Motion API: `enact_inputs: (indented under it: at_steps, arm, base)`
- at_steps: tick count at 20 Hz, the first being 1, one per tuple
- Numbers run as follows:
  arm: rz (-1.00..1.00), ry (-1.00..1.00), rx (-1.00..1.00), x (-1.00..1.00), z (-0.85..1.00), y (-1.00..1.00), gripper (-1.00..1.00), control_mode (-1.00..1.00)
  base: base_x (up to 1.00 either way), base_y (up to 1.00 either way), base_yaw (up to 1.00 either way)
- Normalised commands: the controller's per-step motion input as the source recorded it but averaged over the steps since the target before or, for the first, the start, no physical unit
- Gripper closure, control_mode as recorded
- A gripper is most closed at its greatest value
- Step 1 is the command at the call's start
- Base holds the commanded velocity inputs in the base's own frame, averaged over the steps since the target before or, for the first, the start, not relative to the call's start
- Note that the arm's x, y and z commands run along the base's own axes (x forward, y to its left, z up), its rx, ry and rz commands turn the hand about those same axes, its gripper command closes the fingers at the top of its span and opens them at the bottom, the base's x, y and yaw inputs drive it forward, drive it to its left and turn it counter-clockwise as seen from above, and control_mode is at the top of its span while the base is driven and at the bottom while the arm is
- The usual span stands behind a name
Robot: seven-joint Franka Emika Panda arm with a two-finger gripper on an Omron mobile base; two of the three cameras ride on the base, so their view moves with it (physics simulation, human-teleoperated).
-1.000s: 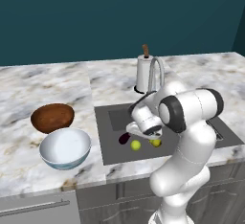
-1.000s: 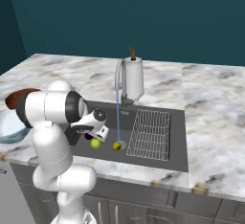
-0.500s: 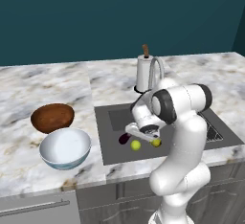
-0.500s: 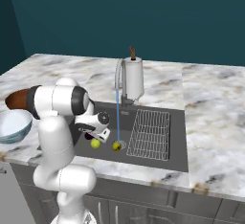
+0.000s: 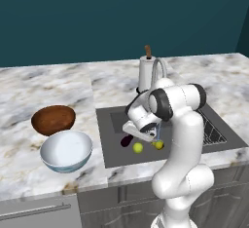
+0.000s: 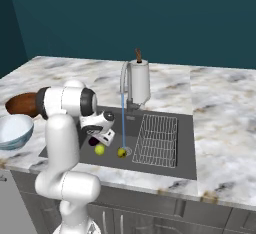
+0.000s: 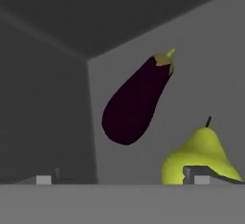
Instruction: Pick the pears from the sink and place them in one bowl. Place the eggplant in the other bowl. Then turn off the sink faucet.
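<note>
Now the arm has folded further over the sink (image 5: 114,149) than a second ago, its elbow swung across and the gripper (image 5: 144,133) still above the basin; nothing else has shifted. The marbled counter (image 5: 48,85) runs under a dark teal wall, and the dark grey sink holds a wire rack (image 6: 157,139) at its far side. The faucet (image 6: 123,80) sends a thin blue stream down to the drain, beside a white cylinder with a brown top (image 6: 139,80). On the counter the white and blue bowl (image 5: 66,150) sits just beside the brown wooden bowl (image 5: 53,119), both with nothing in them. In the basin lie the eggplant (image 7: 136,101) and two pears, one pear (image 7: 201,157) close below the gripper, the other pear (image 5: 159,144) near the stream. The gripper's fingers (image 7: 44,179) stand wide apart, holding nothing.
</note>
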Motion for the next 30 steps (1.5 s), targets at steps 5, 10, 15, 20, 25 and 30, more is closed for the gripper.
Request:
enact_inputs:
  at_steps: [5, 10, 15, 20, 25, 30]
  arm:
    - [0.00, 0.01, 0.00, 0.43, -0.02, 0.00, -1.00, -1.00]
    - [0.00, 0.07, 0.00, 0.39, -0.17, 0.00, -1.00, -1.00]
    - [0.00, 0.12, 0.00, 0.28, -0.23, 0.00, -1.00, -1.00]
    - [0.00, 0.13, 0.00, 0.14, -0.26, 0.00, -1.00, -1.00]
    - [0.00, 0.05, 0.00, 0.01, -0.18, 0.00, -1.00, -1.00]
    - [0.00, 0.02, 0.00, 0.00, -0.28, 0.02, -1.00, -1.00]
  base:
    - [0.00, 0.00, 0.00]
    - [0.00, 0.00, 0.00]
    - [0.00, 0.00, 0.00]
    - [0.00, 0.00, 0.00]
    - [0.00, 0.00, 0.00]
    - [0.00, 0.00, 0.00]
